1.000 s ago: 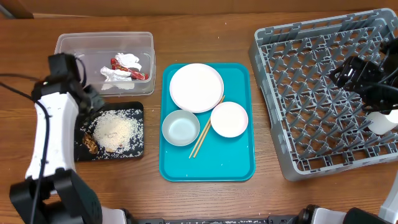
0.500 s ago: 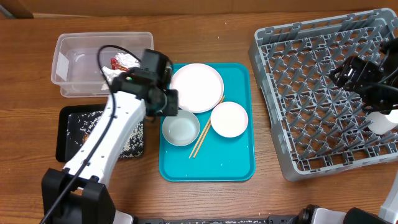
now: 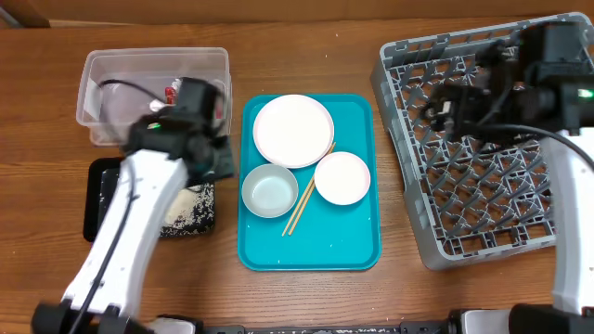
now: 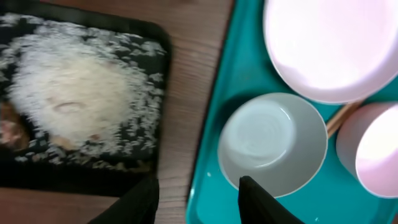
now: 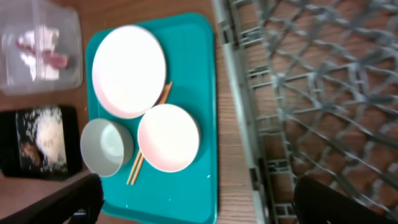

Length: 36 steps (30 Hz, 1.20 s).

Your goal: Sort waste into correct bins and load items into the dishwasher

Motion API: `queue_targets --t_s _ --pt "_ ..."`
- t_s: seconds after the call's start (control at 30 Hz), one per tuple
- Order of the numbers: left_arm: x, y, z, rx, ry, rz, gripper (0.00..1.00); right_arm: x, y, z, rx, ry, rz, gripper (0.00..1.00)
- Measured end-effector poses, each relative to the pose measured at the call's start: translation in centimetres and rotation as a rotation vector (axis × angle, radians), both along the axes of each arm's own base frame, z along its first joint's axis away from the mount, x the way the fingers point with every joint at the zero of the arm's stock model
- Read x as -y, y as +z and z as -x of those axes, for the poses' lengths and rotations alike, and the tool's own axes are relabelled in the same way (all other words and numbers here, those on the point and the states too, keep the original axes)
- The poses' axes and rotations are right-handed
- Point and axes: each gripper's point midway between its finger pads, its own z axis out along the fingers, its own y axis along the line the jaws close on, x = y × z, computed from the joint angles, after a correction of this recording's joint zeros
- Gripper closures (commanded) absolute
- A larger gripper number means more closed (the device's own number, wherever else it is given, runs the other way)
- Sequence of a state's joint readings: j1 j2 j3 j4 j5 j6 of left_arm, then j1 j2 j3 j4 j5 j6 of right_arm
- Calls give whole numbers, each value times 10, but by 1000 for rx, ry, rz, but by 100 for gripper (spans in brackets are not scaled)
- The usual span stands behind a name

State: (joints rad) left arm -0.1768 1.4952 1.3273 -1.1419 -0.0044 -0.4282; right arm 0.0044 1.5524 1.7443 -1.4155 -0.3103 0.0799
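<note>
Your large square grey plastic dish rack [image 3: 483, 176] fills the right side, and the right gripper [image 5: 196, 186] hangs over its far-left part with its fingers spread wide and nothing between them. Every dish in view sits on the teal rectangular tray [image 3: 311, 246] in the middle. At far left, the clear rectangular plastic tub [image 3: 97, 79] holds the crumpled white napkin [image 5: 45, 36] and the small red sauce packet [image 5: 55, 60]. Nearer you, the shallow black rectangular tray [image 4: 158, 68] holds the loose white rice [image 4: 68, 102]. So sorting looks done and loading is what remains. On the teal tray, the round white plate [image 3: 293, 131] lies farthest, and the pale grey-white bowl [image 4: 273, 143] and the white bowl [image 3: 342, 177] lie side by side nearer. The thin wooden chopsticks [image 3: 306, 197] slant between the bowls, running near-left to far-right. The left gripper [image 4: 199, 186] is partly open and empty, and straddles the teal tray's left rim. The pale bowl lies just to its right, so that arm is much the closer. The left wrist view shows that straddle. The overhead view hides it under the arm, but shows the way across to the rack.
</note>
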Motion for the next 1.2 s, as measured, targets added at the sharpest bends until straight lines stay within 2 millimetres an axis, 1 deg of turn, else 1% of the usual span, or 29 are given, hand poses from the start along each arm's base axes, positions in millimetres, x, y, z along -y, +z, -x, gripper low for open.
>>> queue_targets --t_s 0.03,0.07,0.1,0.13,0.17,0.2,0.27,0.33,0.37,0.47,0.63,0.83,0.93,0.97,1.03,1.13,1.17,1.2 --pt "-10 8 1 21 30 -1 50 -6 -4 -1 -7 18 1 0" --pt "-25 14 4 36 75 -4 38 -14 -12 -2 -21 42 1 0" --pt "-41 21 7 48 128 -12 31 -23 -21 -2 -41 67 2 0" --pt "-52 24 10 57 161 -20 20 -30 -29 -2 -62 88 4 0" --pt "-67 28 13 61 217 -22 2 -36 -38 -2 -83 106 6 0" --pt "-78 29 16 61 260 -22 0 -42 -45 -1 -101 122 7 2" --pt "-103 31 24 58 346 -30 0 -53 -62 1 -143 152 11 4" --pt "-120 31 30 46 406 -35 0 -65 -80 2 -185 175 15 4" --pt "-125 31 33 41 425 -36 1 -69 -86 2 -199 183 17 4" --pt "-131 31 35 40 449 -37 0 -84 -112 3 -250 200 24 4" --pt "-131 30 35 38 449 -37 0 -97 -149 7 -322 179 53 4" --pt "-131 31 35 38 448 -37 0 -98 -184 15 -352 120 63 19" --pt "-131 31 35 38 448 -37 0 -95 -200 22 -374 96 65 28" --pt "-131 31 35 38 448 -37 0 -94 -205 23 -379 87 65 33" --pt "-131 31 35 39 448 -37 0 -93 -212 26 -383 78 63 39" --pt "-131 31 35 40 449 -37 0 -93 -219 27 -381 72 62 53" --pt "-131 31 34 40 448 -37 0 -93 -221 26 -374 73 59 61" --pt "-131 31 34 40 448 -37 0 -93 -222 26 -371 71 58 66"
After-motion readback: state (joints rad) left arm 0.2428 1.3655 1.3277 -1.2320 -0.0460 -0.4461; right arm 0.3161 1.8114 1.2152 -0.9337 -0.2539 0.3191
